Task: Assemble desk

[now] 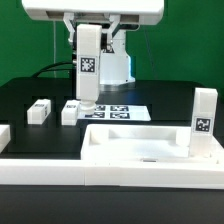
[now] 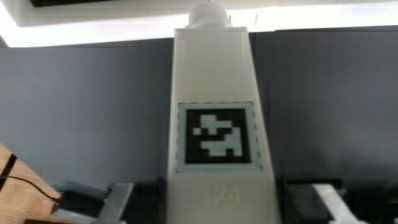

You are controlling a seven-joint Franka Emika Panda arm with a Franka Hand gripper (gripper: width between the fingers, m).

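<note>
My gripper (image 1: 89, 40) is shut on a white desk leg (image 1: 88, 75) and holds it upright, tag facing the camera, over the left end of the marker board (image 1: 115, 109). In the wrist view the leg (image 2: 217, 110) runs away from the camera between my fingers (image 2: 111, 200), its peg end farthest away. The desk panel (image 1: 150, 150), white and rimmed, lies at the front. A second leg (image 1: 205, 113) stands upright on the panel's corner at the exterior view's right. Two more legs (image 1: 40, 110) (image 1: 70, 111) lie on the black table at the exterior view's left.
The robot's base (image 1: 115, 60) stands behind the held leg, in front of a green backdrop. A white border rail (image 1: 5, 135) runs along the table's front at the exterior view's left.
</note>
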